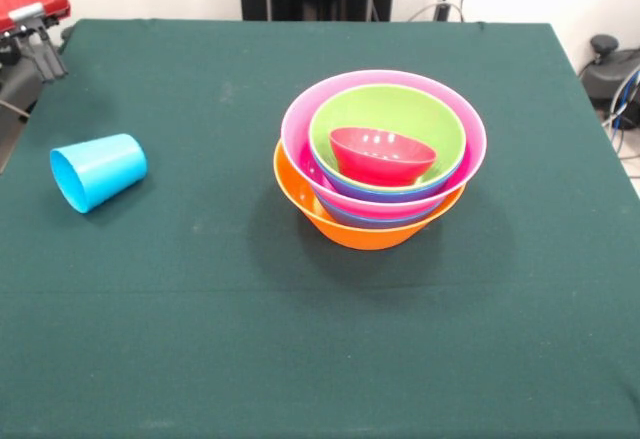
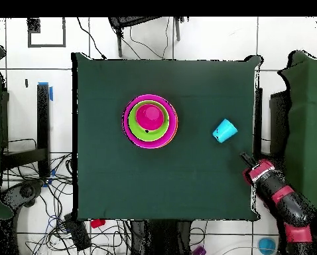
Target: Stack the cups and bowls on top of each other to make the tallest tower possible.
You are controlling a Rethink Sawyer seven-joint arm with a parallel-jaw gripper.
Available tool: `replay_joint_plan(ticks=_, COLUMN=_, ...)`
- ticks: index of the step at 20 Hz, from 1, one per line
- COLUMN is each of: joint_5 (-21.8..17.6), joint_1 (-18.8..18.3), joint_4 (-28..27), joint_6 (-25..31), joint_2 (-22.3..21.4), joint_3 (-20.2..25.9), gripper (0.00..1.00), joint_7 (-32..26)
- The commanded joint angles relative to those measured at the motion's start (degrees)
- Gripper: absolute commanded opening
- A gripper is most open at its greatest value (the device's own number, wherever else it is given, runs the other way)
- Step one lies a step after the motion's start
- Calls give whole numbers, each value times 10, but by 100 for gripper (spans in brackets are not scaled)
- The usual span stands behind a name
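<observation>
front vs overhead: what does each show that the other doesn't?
Front only: the nested bowls' sides, with the orange bowl at the bottom and a purple-blue rim between pink and green; the cup's open mouth as it lies on its side.
Overhead only: the whole table outline, the floor cables, and the arm's full reach to the gripper at the table edge near the cup.
Both: the red bowl innermost, and the cup apart from the stack.

Cup point(image 1: 98, 171) (on its side) left of bowls point(image 1: 380, 159).

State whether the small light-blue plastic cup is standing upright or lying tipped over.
Tipped over. The small light-blue plastic cup lies on its side on the green table, its open mouth facing sideways, apart from the nested bowls.
</observation>
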Motion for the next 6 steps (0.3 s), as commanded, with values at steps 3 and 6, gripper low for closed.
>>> replay_joint_plan(ticks=3, joint_5=-26, joint_1=6, joint_4=-14, joint_6=132, joint_2=11, joint_3=-34, gripper=0, joint_7=-167)
replay_joint_plan(ticks=6, joint_5=-37, joint_1=-29, joint_4=52, joint_6=128, joint_2=-21, joint_3=-38, gripper=0, joint_7=-127)
